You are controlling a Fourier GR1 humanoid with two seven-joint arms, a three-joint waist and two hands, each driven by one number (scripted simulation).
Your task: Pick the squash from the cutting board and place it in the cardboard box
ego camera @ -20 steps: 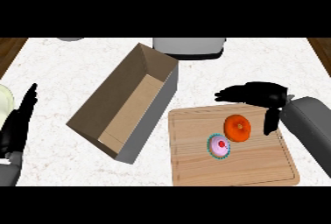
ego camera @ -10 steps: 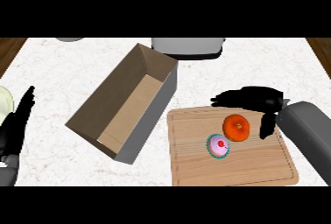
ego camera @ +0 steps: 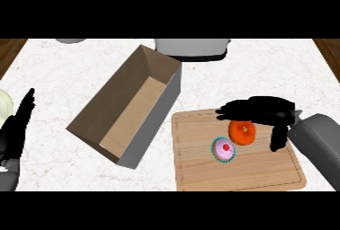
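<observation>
Orange squash (ego camera: 242, 132): sits on the cutting board (ego camera: 225, 175), right under the right hand (ego camera: 262, 110), not lifted.
Right hand state: spread wide and arched over the squash's far edge. The fingers (ego camera: 229, 113) reach past it on the left and the thumb (ego camera: 277, 137) hangs down on its right. Bare board shows between thumb and squash, so it holds nothing.
Left hand (ego camera: 16, 130): flat, fingers up, at the view's left edge, well apart from the right hand; resting.
Cardboard box (ego camera: 169, 112): well to the left of the right hand, beyond the board's left edge; the squash is not in it.
Pink cupcake (ego camera: 224, 149): down-left of the right hand, just beside the squash; cannot tell if they touch.
Done so far: approach only, as I judge it; the hand brackets the squash.
Still to do: close on the squash, lift, carry it left to the box, release.
Change from earlier frames: the right hand has come down from beyond the board's far edge onto the squash, and the thumb has dropped alongside it. Squash, cupcake, box and left hand are unmoved.
</observation>
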